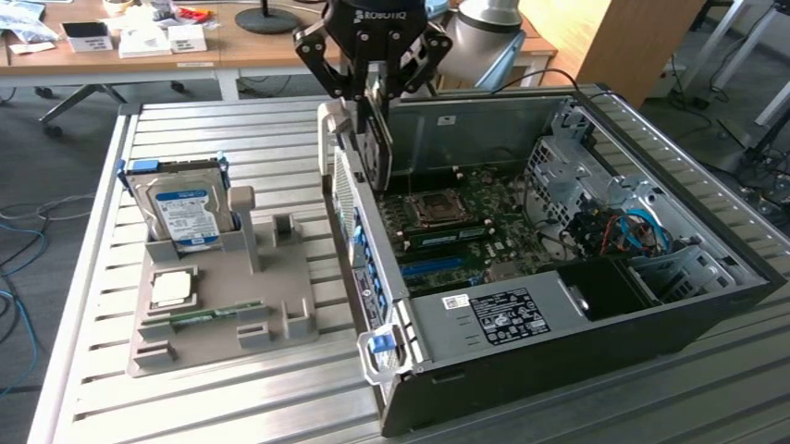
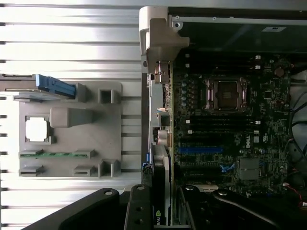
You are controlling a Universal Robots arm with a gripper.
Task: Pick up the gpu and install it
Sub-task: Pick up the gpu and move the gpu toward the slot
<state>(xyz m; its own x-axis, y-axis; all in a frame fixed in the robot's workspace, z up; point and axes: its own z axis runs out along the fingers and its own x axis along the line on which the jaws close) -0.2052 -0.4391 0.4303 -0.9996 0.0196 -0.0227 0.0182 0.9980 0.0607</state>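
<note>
The gpu (image 1: 377, 139) is a thin dark card hanging on edge, held upright in my gripper (image 1: 376, 92), which is shut on its top. It hovers over the exterior view's left wall of the open computer case (image 1: 691, 305), above the motherboard (image 1: 463, 227). In the wrist view the gpu (image 2: 161, 182) appears edge-on between the black fingers (image 2: 139, 211), just beside the case wall. The blue expansion slot (image 2: 200, 149) lies on the board beyond the card's edge, with nothing in it.
A grey holder tray (image 1: 222, 314) on the slatted table carries a silver hard drive (image 1: 185, 213), a processor chip (image 1: 172, 288) and a green memory stick (image 1: 203, 314). Cables and a drive cage (image 1: 617, 222) fill the case's far side. A wooden desk (image 1: 148, 51) stands behind.
</note>
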